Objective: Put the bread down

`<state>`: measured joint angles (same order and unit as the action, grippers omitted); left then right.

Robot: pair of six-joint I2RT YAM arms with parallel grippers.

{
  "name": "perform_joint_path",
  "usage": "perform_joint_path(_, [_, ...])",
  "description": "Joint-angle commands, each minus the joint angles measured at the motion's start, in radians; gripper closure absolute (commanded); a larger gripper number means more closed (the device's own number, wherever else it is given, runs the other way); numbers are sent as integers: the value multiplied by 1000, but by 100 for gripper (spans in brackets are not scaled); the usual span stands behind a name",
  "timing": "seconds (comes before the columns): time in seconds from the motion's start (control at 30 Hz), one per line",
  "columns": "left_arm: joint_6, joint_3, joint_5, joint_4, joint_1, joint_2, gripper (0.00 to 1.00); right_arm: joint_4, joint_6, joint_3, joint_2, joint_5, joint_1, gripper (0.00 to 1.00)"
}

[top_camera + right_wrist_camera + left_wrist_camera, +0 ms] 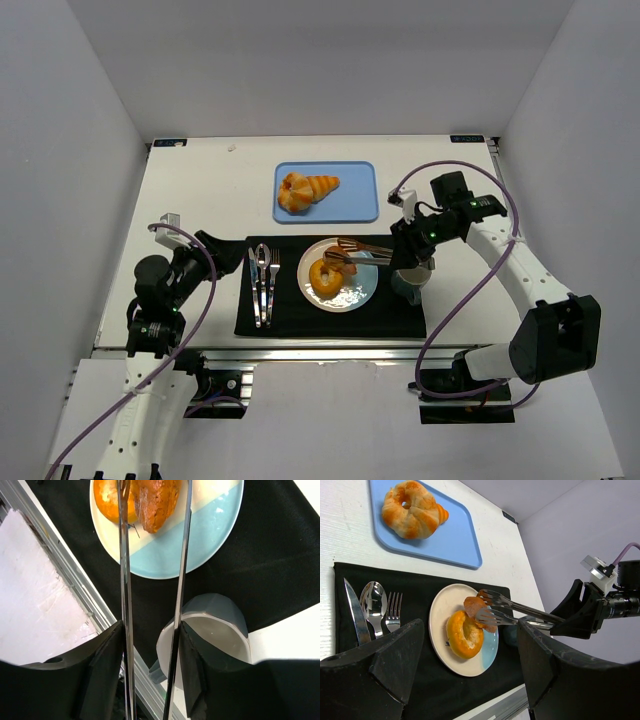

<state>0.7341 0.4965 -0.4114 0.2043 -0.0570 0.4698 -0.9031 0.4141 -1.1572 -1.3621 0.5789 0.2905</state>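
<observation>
Right jaws were clamped on the handle end of metal tongs (365, 250); the tong arms stood a little apart. Left jaws were wide, holding nothing, parked high at the left.

White tabletop (200, 190), pale bare walls on three sides. A black mat (300, 322) lay near the front edge.

The brown bread piece (338, 259) lay on the plate (362, 292), between the tong tips and against a ring-shaped roll (325, 277). Could not tell whether the tips pinched it.

A grey cup (412, 285) stood just right of the plate, under the tongs. Knife (254, 285), spoon (262, 270) and fork (273, 275) lay left of the plate. A blue tray (360, 200) behind carried a croissant (305, 190).
</observation>
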Motion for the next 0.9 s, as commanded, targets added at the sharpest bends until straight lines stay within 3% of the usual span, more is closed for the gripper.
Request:
perform_joint_path(0.0, [2,7,-4,-9,2,3,16,33,-24,-53,21,25,2,48])
perform_joint_path(0.33, [-1,7,-6,-9,0,6,16,64,-49,-78,15,24,-4,47])
perform_joint_path(0.57, [-2,8,-6,-9,0,6,16,121,-116,-113,3,48,-39,51])
perform_joint_path(0.77, [-2,11,-4,-9,0,6,16,185,-185,-176,-34,78,-155,57])
perform_joint_path(0.87, [-1,10,-6,-19,2,10,16,254,-273,-185,-52,90,-276,62])
